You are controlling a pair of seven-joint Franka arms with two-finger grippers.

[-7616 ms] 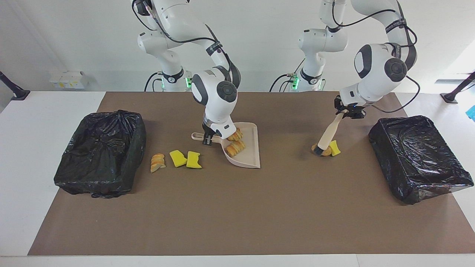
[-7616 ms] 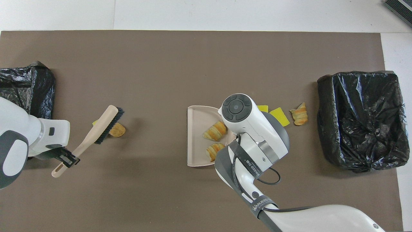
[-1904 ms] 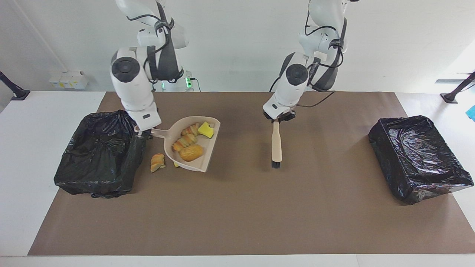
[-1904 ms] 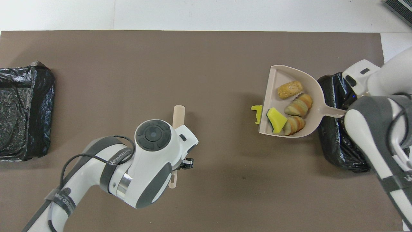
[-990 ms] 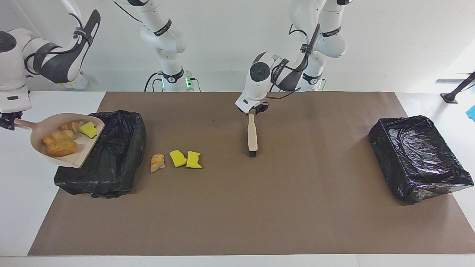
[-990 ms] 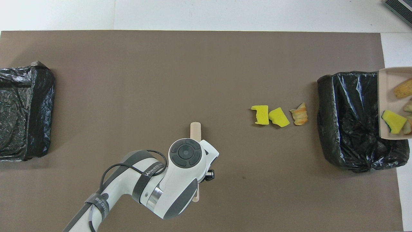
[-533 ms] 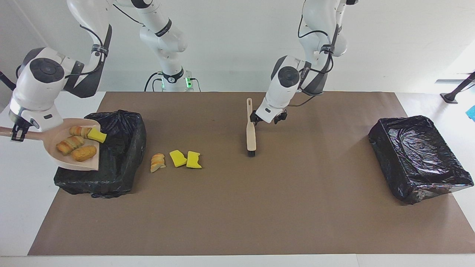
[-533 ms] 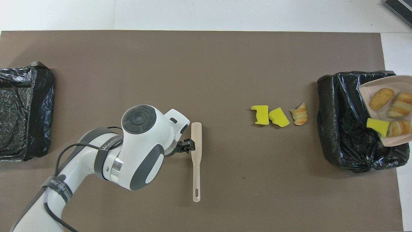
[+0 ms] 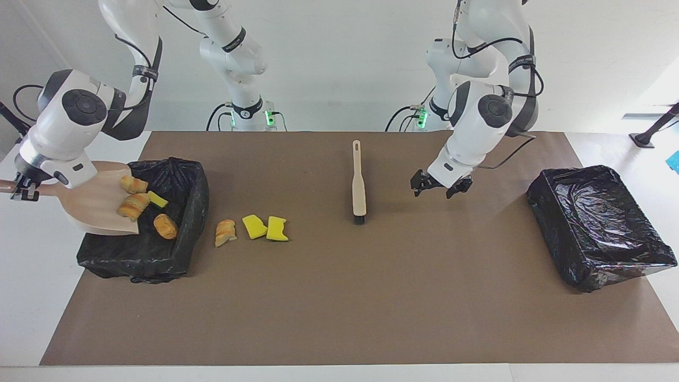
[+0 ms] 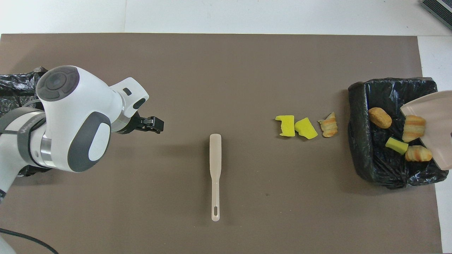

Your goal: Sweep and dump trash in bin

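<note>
Beside the bin [image 9: 180, 249], loose trash [image 9: 252, 228]

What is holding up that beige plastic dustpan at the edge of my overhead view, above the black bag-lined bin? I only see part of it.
Observer: The right gripper, outside your frame, is shut on the handle of the beige plastic dustpan.
Visitor: Is the pan level?
Observer: No, it slopes down, mouth lowest, into the black bag-lined bin.
Visitor: Does the black claw by the brush touch the table?
Observer: No. The left gripper hangs open in the air over the brown mat, apart from the beige-handled brush.
</note>
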